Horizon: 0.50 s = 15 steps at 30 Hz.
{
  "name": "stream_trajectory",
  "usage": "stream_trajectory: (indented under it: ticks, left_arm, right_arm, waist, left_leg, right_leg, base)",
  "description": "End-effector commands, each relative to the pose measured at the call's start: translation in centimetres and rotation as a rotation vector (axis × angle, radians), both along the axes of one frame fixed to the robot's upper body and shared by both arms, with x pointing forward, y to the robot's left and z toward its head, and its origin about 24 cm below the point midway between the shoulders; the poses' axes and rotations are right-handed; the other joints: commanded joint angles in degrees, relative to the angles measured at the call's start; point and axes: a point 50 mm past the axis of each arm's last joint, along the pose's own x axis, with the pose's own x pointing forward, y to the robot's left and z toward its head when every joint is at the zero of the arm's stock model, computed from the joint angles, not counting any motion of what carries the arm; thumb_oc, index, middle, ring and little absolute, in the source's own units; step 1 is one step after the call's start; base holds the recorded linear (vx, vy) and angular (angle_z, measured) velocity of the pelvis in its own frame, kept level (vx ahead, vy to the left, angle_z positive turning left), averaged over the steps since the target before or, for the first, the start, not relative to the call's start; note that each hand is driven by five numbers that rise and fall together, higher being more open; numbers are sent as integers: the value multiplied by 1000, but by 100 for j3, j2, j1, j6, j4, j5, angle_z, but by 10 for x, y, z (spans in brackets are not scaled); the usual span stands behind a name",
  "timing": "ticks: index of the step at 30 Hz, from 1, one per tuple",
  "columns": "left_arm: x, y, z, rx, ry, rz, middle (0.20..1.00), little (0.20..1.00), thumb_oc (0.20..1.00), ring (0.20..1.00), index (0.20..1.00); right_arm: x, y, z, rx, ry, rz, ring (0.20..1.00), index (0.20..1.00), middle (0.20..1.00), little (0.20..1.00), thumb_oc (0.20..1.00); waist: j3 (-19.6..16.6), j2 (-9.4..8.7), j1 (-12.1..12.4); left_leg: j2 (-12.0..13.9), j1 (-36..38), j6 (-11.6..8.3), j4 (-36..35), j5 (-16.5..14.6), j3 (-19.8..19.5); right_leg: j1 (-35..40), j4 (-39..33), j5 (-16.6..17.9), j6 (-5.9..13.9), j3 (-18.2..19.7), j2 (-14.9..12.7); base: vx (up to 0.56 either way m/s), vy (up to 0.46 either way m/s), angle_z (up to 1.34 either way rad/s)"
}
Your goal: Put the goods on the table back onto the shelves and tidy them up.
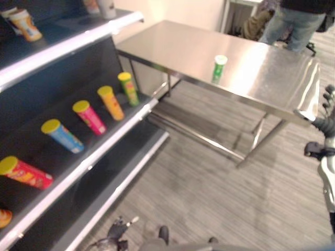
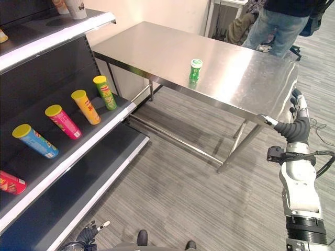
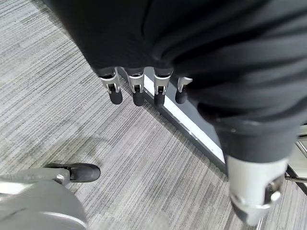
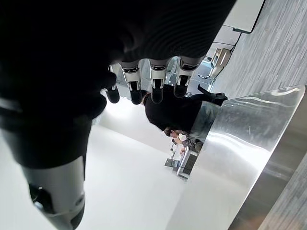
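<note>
Standing alone on the surface (image 2: 157,47), the green can (image 2: 195,69) awaits shelving. Right hand (image 2: 297,117) rises beside it, fingers relaxed and empty; left hand (image 3: 144,86) hangs low, likewise open.

The right hand (image 4: 144,62) is seen from very close, its dark ribbed cover spreading across the upper part of the view. A row of silver fingers (image 4: 157,84) with dark tips extends from under the cover, straight and relaxed, holding nothing, and the thumb (image 4: 55,191) stands apart from them. Past the fingers lies the shiny steel top of the bench (image 4: 240,143), its edge near a strip of grey striped floor (image 4: 283,43). A person (image 4: 175,112) in dark clothing shows beyond the fingertips, possibly standing behind the bench, with a pale wall (image 4: 129,187) nearby.
</note>
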Motion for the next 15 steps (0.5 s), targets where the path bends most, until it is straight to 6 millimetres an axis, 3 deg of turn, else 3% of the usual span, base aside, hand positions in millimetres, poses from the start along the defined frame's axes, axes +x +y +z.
stream_trajectory:
  ticks: [1,4,6,7,8,9,10,11,12,15]
  left_arm:
    - [4,34,12,89,-33,4,1000,1000,1000,1000,1000]
    - [4,34,12,89,-33,4,1000,1000,1000,1000,1000]
    - [2,35,13,88,-32,6,1000,1000,1000,1000,1000]
    - [7,40,15,95,-49,15,1000,1000,1000,1000,1000]
    - [23,39,22,90,-118,4,1000,1000,1000,1000,1000]
    - [24,39,22,90,-119,4,1000,1000,1000,1000,1000]
    - [31,37,24,87,-140,-5,1000,1000,1000,1000,1000]
    - [31,37,24,87,-140,-5,1000,1000,1000,1000,1000]
    - [37,37,26,88,-162,-3,1000,1000,1000,1000,1000]
    - [40,36,27,89,-176,3,1000,1000,1000,1000,1000]
  right_arm:
    - [2,2,37,-139,-109,16,1000,1000,1000,1000,1000]
    - [2,2,37,-139,-109,16,1000,1000,1000,1000,1000]
    - [0,-1,40,-153,-121,-4,1000,1000,1000,1000,1000]
    - [-4,-6,40,-151,-131,-39,1000,1000,1000,1000,1000]
    - [-10,-16,46,-169,-140,-79,1000,1000,1000,1000,1000]
    - [-11,-16,46,-169,-141,-79,1000,1000,1000,1000,1000]
    - [-13,-20,50,-168,-156,-99,1000,1000,1000,1000,1000]
    - [-13,-20,50,-168,-156,-99,1000,1000,1000,1000,1000]
    - [-16,-21,54,-186,-175,-112,1000,1000,1000,1000,1000]
    - [-18,-21,55,-206,-177,-118,1000,1000,1000,1000,1000]
  waist:
    - [-83,-234,175]
    - [-85,-234,176]
    - [20,-201,142]
    - [145,-123,110]
    - [198,-223,39]
    - [200,-214,31]
    - [250,-263,-30]
    - [256,-254,-36]
    - [292,-315,-74]
    - [282,-352,-149]
  left_leg:
    - [62,234,-350,274,-604,-76]
    - [62,232,-350,274,-604,-75]
    - [-15,299,-207,316,-652,-203]
    - [11,386,-136,365,-733,-344]
    - [69,686,-326,291,-990,-628]
    - [77,678,-329,289,-973,-639]
    - [101,798,-428,255,-1069,-767]
    - [110,806,-429,255,-1071,-775]
    - [183,992,-526,190,-1149,-846]
    - [296,1233,-618,82,-1220,-922]
  right_leg:
    - [-147,700,103,211,324,-537]
    - [-150,701,102,211,325,-538]
    - [-380,1381,428,160,428,-628]
    - [-765,2098,371,87,533,-589]
    - [-1156,660,390,164,627,-570]
    - [-1120,585,442,159,601,-561]
    - [-1219,-328,686,314,590,-571]
    - [-1194,-351,697,313,575,-564]
    - [-1388,-883,898,472,395,-567]
    - [-1417,-1057,1055,547,291,-510]
  base:
    - [27,81,-15]
    - [8,27,10]
    - [78,230,0]
    - [446,60,21]
    - [421,-20,33]
    - [525,-229,78]
    - [167,-73,80]
    - [375,-177,87]
    - [211,-105,66]
    - [357,-171,54]
